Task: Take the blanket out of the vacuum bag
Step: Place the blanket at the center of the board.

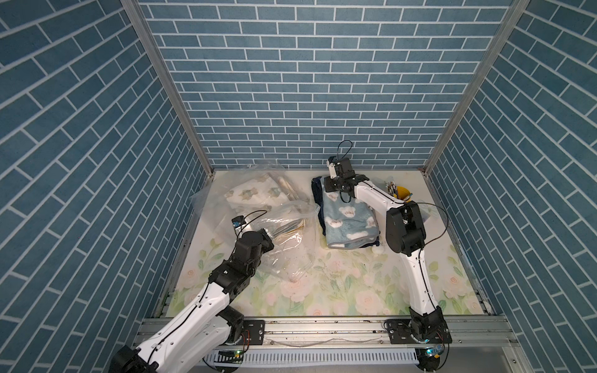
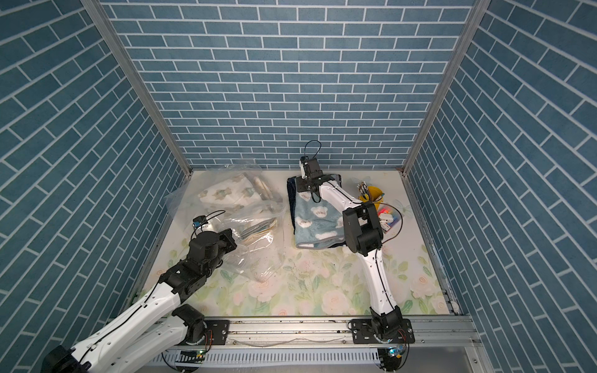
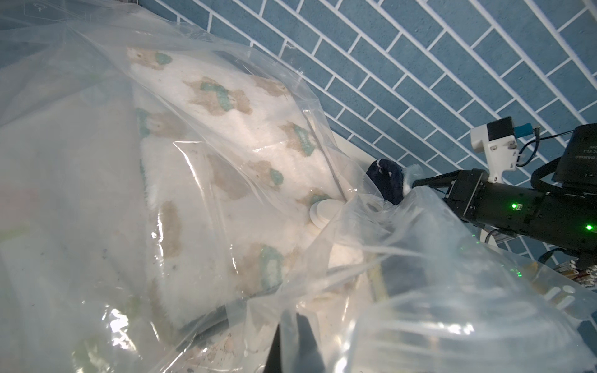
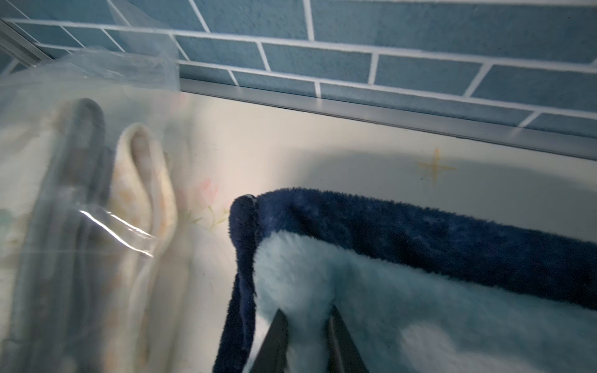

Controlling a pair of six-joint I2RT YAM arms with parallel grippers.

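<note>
Vacuum bag [image 1: 213,197]: left tool [image 1: 270,241] grips it; right tool [image 4: 307,319], blanket [image 1: 349,222]; floral table [image 1: 355,290], brick walls [image 1: 307,97].

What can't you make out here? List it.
Left gripper: left wrist view, vacuum bag plastic veils it; what it pinches is unclear.
Right gripper: both top views, hidden under its own wrist.
Valve cap: left wrist view, half under a plastic fold.
Yellow cup: contents too small in both top views.
</note>
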